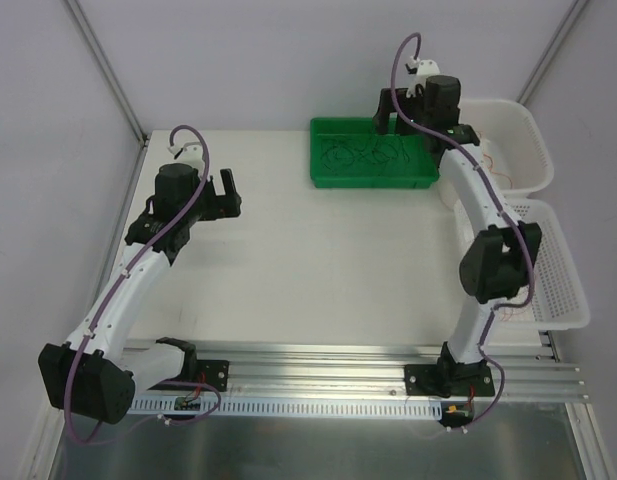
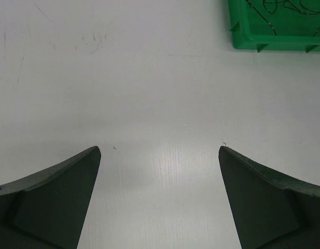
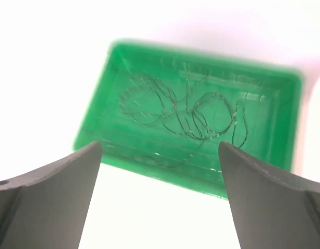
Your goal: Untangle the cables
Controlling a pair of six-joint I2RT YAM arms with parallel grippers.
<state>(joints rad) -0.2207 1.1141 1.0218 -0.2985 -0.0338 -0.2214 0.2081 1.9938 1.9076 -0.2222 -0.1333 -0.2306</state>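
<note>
Several thin dark cables (image 1: 363, 155) lie in tangled loops inside a green tray (image 1: 323, 170) at the back middle of the table. The right wrist view looks down on these cables (image 3: 185, 116) and the tray (image 3: 287, 129). My right gripper (image 1: 390, 112) hangs open above the tray's far right part, nothing between its fingers (image 3: 160, 145). A thin orange cable (image 1: 495, 168) curls in the white basket at the back right. My left gripper (image 1: 228, 195) is open over bare table left of the tray (image 2: 160, 148). The left wrist view catches the tray's corner (image 2: 242, 36).
Two white baskets stand along the right side, one at the back (image 1: 518, 120) and a larger one nearer (image 1: 563, 270). A metal rail (image 1: 338, 375) runs along the near edge. Grey walls close in the left and back.
</note>
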